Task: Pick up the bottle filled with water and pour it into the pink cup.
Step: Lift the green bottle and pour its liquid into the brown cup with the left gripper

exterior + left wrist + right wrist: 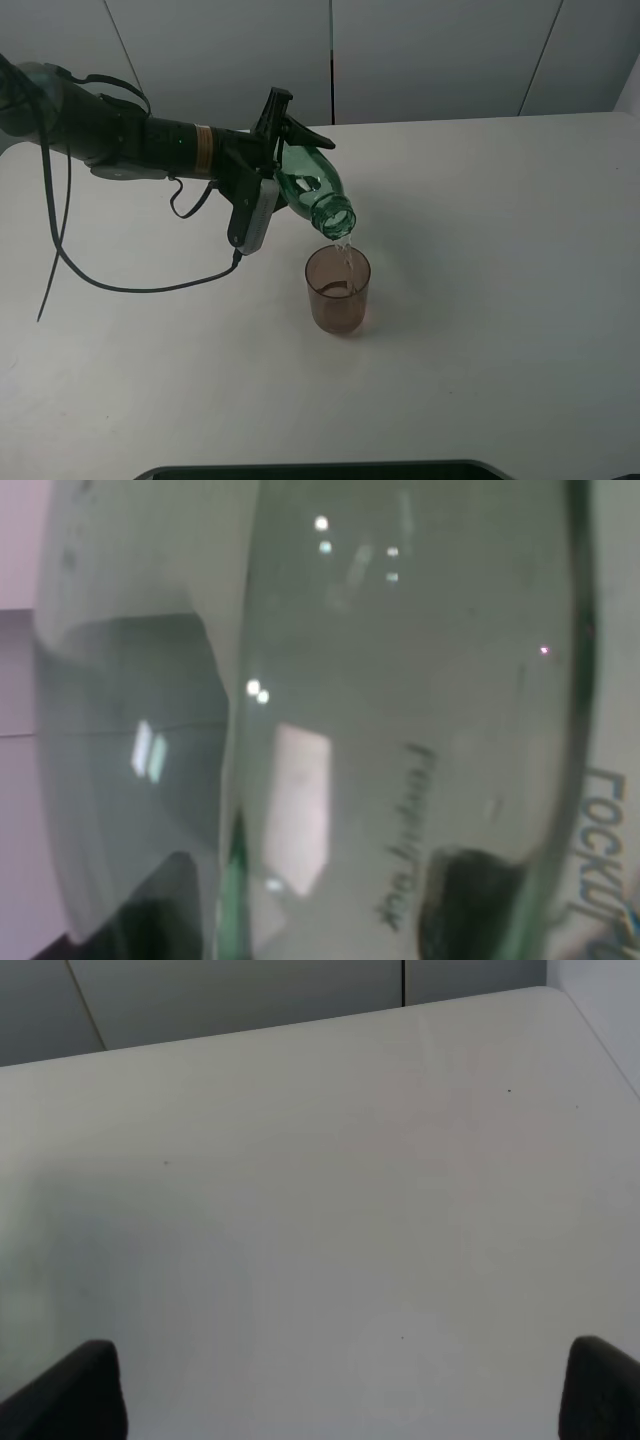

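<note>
Water is being poured from the bottle, gripped by the left jaws at the pink cup's eleven o'clock (right jaws open, idle); tilt should be deepened slowly, cup seemingly barely filled.

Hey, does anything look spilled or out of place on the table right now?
Nothing stands out. The left pincer holds the bottle tilted with its mouth over the upright cup, and the water falls inside it. I see no puddle on the table around the cup.
</note>
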`<control>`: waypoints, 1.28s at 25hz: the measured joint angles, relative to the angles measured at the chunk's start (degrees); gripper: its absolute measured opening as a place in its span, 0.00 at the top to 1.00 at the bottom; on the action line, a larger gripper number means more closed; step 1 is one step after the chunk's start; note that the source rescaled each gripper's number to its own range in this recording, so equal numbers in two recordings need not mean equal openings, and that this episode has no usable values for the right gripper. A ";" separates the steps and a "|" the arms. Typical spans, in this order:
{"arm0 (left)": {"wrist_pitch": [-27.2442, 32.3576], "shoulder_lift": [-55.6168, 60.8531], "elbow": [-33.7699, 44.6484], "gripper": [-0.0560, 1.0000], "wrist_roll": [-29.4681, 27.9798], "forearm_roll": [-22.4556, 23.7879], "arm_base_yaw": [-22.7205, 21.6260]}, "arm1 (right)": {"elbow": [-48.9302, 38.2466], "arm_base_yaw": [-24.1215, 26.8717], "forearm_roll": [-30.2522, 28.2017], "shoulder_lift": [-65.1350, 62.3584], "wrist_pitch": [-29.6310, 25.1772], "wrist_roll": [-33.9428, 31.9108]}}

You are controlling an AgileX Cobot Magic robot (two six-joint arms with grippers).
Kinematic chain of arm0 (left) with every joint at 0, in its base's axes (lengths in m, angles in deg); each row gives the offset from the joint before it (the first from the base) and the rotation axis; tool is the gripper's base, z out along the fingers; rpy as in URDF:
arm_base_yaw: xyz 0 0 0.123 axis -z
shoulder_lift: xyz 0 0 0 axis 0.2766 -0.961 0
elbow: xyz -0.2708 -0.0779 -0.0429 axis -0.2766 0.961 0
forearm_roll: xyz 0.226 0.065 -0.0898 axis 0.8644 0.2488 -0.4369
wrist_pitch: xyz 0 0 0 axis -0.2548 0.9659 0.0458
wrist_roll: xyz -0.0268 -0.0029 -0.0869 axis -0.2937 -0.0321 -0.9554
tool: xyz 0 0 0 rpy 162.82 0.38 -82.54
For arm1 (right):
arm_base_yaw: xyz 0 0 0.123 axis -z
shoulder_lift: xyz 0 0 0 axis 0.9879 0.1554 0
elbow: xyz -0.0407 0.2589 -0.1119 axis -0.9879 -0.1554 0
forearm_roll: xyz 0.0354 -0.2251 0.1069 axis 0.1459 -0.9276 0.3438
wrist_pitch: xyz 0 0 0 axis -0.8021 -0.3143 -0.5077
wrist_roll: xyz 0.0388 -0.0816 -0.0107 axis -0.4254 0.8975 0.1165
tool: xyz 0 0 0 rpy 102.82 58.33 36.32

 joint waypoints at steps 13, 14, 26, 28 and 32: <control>0.00 0.00 0.00 0.94 0.13 -0.22 0.00 | 0.00 0.00 0.00 0.00 0.00 0.00; 0.00 0.00 0.00 0.94 0.23 -0.22 0.00 | 0.00 0.00 0.00 0.00 0.00 0.00; 0.00 0.00 0.00 0.94 0.59 -0.33 0.00 | 0.00 0.00 0.00 0.00 0.00 0.00; 0.00 0.00 0.00 0.94 1.19 -0.33 0.00 | 0.00 0.00 0.00 0.00 0.00 0.00; 0.00 0.00 0.00 0.94 1.43 -0.33 0.00 | 0.00 0.00 0.00 0.00 0.00 0.00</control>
